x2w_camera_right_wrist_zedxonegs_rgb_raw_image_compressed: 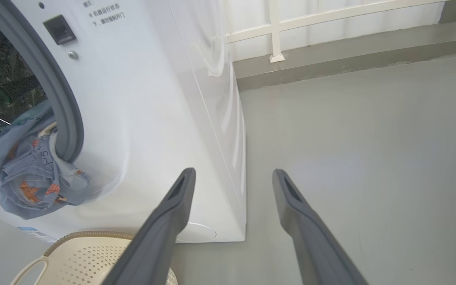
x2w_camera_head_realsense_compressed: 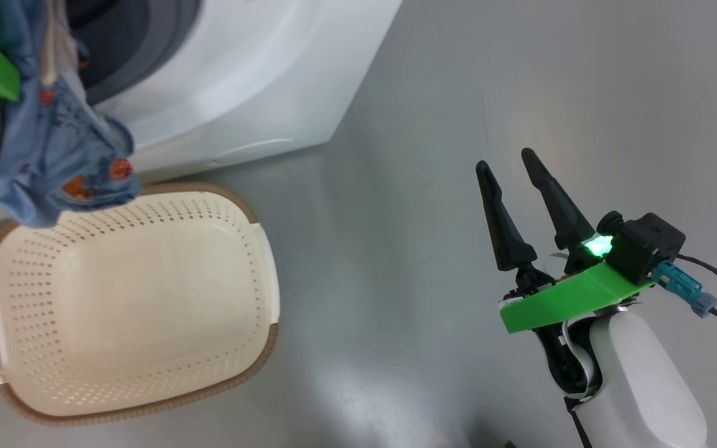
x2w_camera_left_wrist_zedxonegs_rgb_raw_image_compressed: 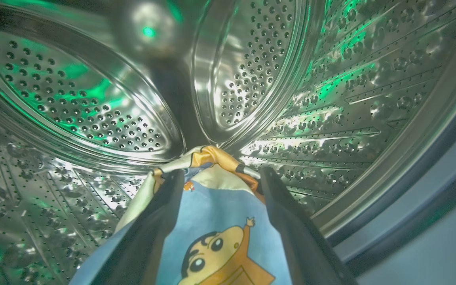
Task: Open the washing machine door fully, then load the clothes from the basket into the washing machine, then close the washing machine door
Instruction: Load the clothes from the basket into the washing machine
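L tool [x2w_camera_left_wrist_zedxonegs_rgb_raw_image_compressed: 221, 172], fingers apart in washing machine [x2w_camera_left_wrist_zedxonegs_rgb_raw_image_compressed: 93, 99], clothes [x2w_camera_left_wrist_zedxonegs_rgb_raw_image_compressed: 220, 221] draped between (cartoon print); basket [x2w_camera_head_realsense_compressed: 271, 292] 7 o'clock, head view; rt tool [x2w_camera_head_realsense_compressed: 505, 157] apart; Chinese label [x2w_camera_right_wrist_zedxonegs_rgb_raw_image_compressed: 103, 16] on front readable.

**Head view:** machine [x2w_camera_head_realsense_compressed: 240, 81] cut by the top edge. Clothes [x2w_camera_head_realsense_compressed: 53, 155] cut by the left edge, hiding the far left corner of the basket [x2w_camera_head_realsense_compressed: 268, 280] rim.
**Right wrist view:** basket cropped at the bottom edge. Print [x2w_camera_right_wrist_zedxonegs_rgb_raw_image_compressed: 103, 12] on the machine front small but readable.
**Left wrist view:** clothes run off the bottom edge.
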